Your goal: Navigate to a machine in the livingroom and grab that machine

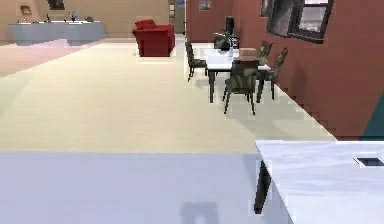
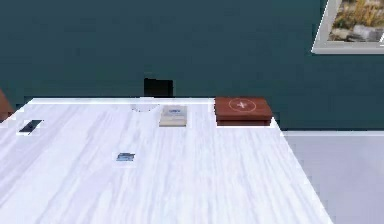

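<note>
A: Where's the machine?
B: Not fixed yet. Far left, a counter (image 1: 60, 32) carries small blobs, and one may be it. That's my guess. Right of it is a red armchair (image 1: 153, 38), then a dining table (image 1: 240, 60) with chairs (image 1: 240, 88).
A: The move?
B: Search and drive. Swing off the near white table (image 1: 320, 185), cross the open floor (image 1: 120, 100) slowly, and keep the counter centred until shapes resolve.
A: Gripper?
B: Spread or pressed together, cannot tell.
A: Containers?
B: On the white table there's a dark slab (image 2: 30, 126), a pale box (image 2: 174, 117), and a red-brown box (image 2: 244, 110), lid on, contents hidden.
</note>
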### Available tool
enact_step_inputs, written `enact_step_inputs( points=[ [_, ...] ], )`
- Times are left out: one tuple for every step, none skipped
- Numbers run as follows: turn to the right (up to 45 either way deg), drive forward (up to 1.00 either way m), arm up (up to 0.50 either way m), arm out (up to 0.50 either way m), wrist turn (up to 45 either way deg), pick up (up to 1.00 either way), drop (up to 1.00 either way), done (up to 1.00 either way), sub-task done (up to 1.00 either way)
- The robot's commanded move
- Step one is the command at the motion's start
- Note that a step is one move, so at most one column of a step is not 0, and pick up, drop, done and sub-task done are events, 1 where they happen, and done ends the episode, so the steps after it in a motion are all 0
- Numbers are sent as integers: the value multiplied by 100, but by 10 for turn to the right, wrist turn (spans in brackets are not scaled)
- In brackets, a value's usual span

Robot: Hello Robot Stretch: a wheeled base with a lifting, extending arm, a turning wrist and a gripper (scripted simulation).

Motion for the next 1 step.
enact_step_inputs(
  points=[
    [-450, 0, 0, 0, 0, 0, 0, 0, 0]
  ],
)
